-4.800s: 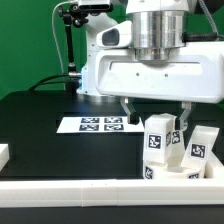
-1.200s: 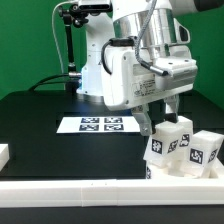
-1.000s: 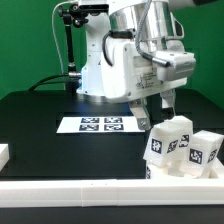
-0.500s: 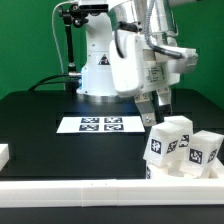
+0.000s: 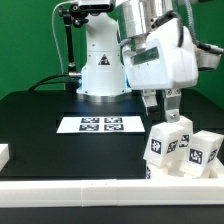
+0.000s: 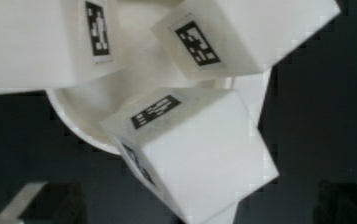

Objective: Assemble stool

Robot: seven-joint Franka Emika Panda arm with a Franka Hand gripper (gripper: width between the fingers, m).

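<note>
Gripper: the gripper (image 5: pixel 161 101) hung in the air above the legs, fingers apart, holding nothing.
Legs: the white legs (image 5: pixel 167 144) stood bunched together on the round seat, at the exterior view's right, near the white rail (image 5: pixel 70 190).
Seat: the round seat (image 6: pixel 90 120) showed under the legs in the wrist view.
Marker board: the marker board (image 5: pixel 100 125) lay flat, apart from the legs.
</note>
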